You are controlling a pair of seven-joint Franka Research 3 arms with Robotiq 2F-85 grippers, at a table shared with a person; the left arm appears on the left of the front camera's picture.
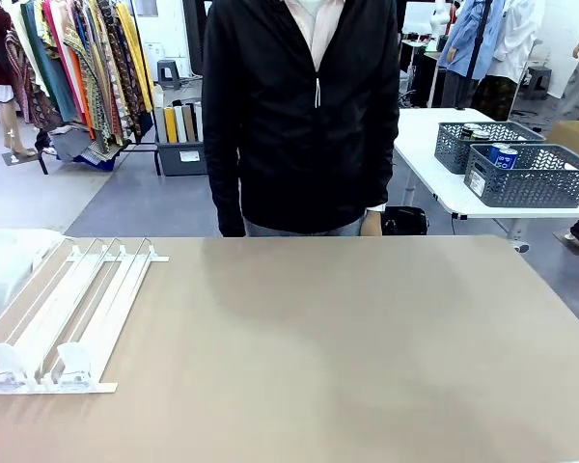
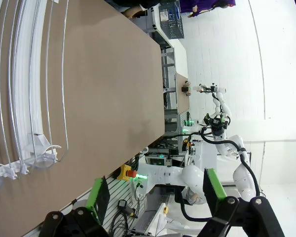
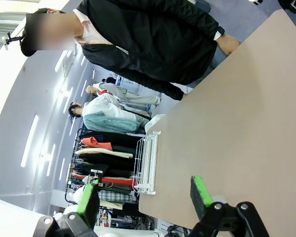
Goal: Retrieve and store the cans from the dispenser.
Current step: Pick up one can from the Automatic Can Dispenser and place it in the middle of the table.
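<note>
Bare tan table (image 1: 347, 347); flat white railed dispenser (image 1: 63, 318) at its left edge; both grippers (image 2: 155, 195) (image 3: 145, 195) spread wide, holding nothing.

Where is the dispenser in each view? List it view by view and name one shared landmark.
Front view: the dispenser lies at the table's left side, stoppers toward the camera.
Left wrist view: along the picture's left edge, stoppers at lower left.
Right wrist view: small, left of centre, at the table's edge.
Shared landmark: the tan table, which carries it in all three.
</note>
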